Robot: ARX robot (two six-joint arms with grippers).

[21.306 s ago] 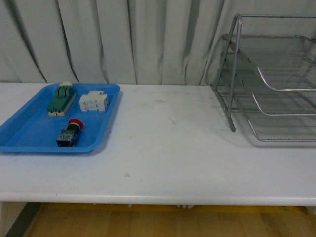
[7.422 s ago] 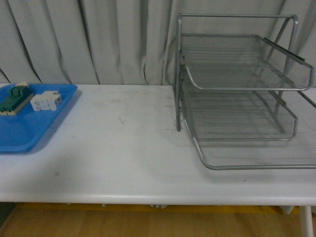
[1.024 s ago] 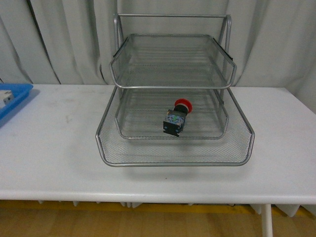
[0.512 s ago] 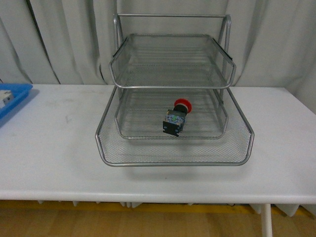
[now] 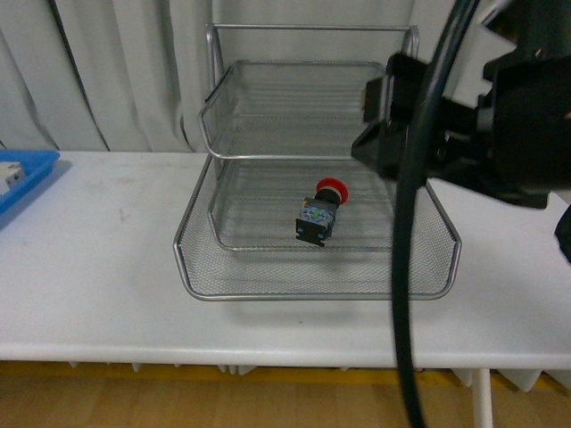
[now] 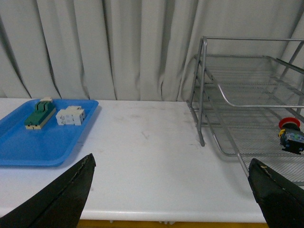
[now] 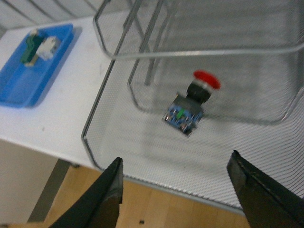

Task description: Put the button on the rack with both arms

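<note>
Already the button (image 5: 321, 210) lies on its side in the rack (image 5: 312, 285), on the middle tray's mesh near that tray's front rim. Both the left gripper (image 6: 171, 199) and right gripper (image 7: 178, 199) gape wide, empty. Small, rigid and probably light; its blocky body offers flatter faces than the round cap.

Pale grey curtains (image 5: 116, 80) hang in deep folds along the far side, right behind a white table (image 5: 98, 285) with faint scuffs on its top. Below the table's near edge shows a wooden floor (image 5: 178, 401). The light is soft and even.
</note>
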